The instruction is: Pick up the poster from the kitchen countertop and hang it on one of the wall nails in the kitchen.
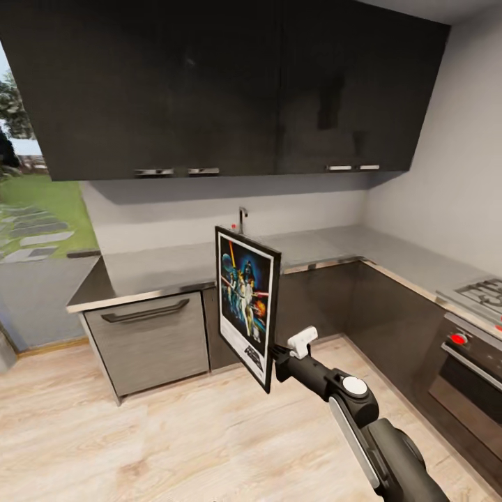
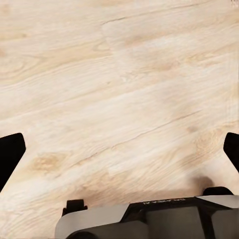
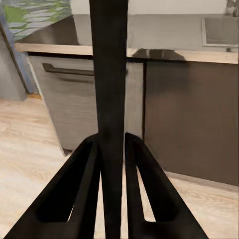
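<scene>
Right arm, dark and jointed, fills the lower right of the head view and ends in the right gripper [image 1: 273, 354], clamped on the right-hand edge of the poster [image 1: 246, 305]. That poster is held upright in the air, clear of the kitchen table [image 1: 209, 261], its printed face turned toward the camera and a little to the left.

Judging by this, the pick-up is done and the carry to the wall is in hand. No nail can be made out on the pale walls, so the next move likely calls for turning the base or head to find 1, then raising the poster to it.

From the right wrist view the poster [image 3: 110, 99] is edge-on, a thin dark slab pinched between both fingers [image 3: 74, 189], which the head view cannot confirm so plainly; its picture is hidden there. Beyond it sits a grey drawer front [image 3: 74, 94].

Seen by the left wrist camera, the left gripper [image 2: 119, 149] hangs spread wide and empty over the wooden floor [image 2: 119, 74]
</scene>
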